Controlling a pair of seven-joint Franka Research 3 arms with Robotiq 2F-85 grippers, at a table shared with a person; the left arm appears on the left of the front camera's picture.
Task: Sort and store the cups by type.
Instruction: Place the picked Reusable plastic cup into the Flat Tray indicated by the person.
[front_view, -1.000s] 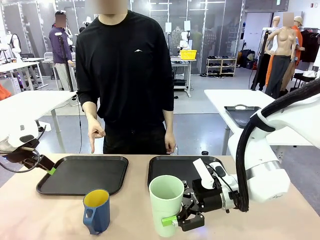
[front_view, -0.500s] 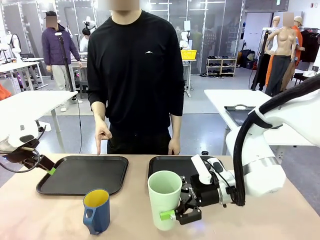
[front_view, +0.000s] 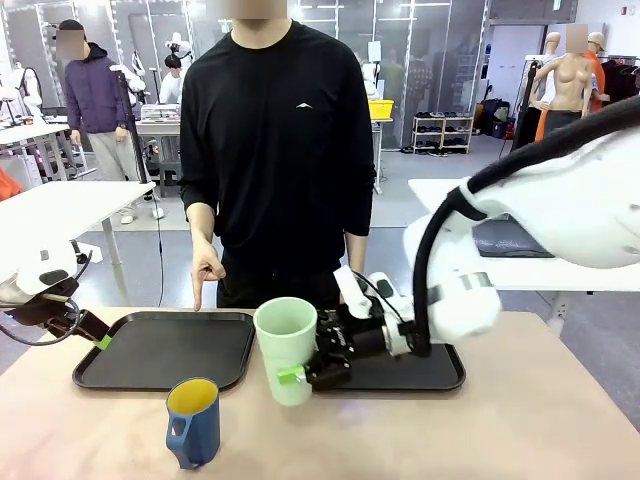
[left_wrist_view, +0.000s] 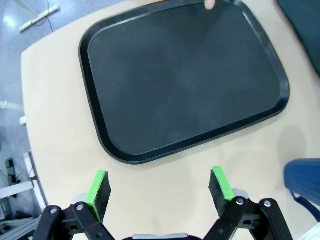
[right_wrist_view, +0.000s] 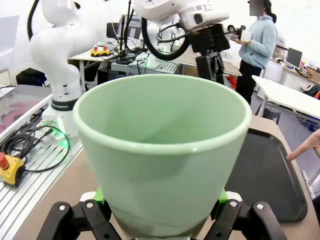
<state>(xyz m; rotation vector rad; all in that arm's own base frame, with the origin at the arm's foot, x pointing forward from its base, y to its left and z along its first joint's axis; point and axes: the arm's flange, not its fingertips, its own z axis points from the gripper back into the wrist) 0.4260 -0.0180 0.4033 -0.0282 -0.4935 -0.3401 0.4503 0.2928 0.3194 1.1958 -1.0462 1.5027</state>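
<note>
Since a second ago the right arm has swung across, taking the green tumbler (front_view: 285, 340) from in front of the right tray (front_view: 425, 372) to the gap between the trays, just beside the left tray (front_view: 165, 350). The person has shifted slightly.

Front view: the right claw (front_view: 303, 371) is clamped low on the tumbler's wall, likely so the rim stays free for setting down. The person's hand (front_view: 207, 270) points a finger at the far edge of the left tray, seemingly marking where the cup belongs. The blue mug (front_view: 193, 420) stands on the bench (front_view: 80, 430) nearer the camera, untouched. The left claw (front_view: 88, 330) waits at the tray's left end. Whether the tumbler's base is clear of the bench is hard to say.

Left wrist view: the left claw (left_wrist_view: 160, 192) stands wide apart with nothing between its pads, above the bench short of the tray (left_wrist_view: 185, 75). The mug (left_wrist_view: 305, 182) is cut off at the right edge, and a fingertip (left_wrist_view: 210, 4) is cut off at the top.

Right wrist view: the tumbler (right_wrist_view: 160, 145) sits upright between the right claw's (right_wrist_view: 160, 222) fingers and hides most of the pads. Beyond it are a dark tray (right_wrist_view: 265, 175) and the pointing finger (right_wrist_view: 306, 147).
</note>
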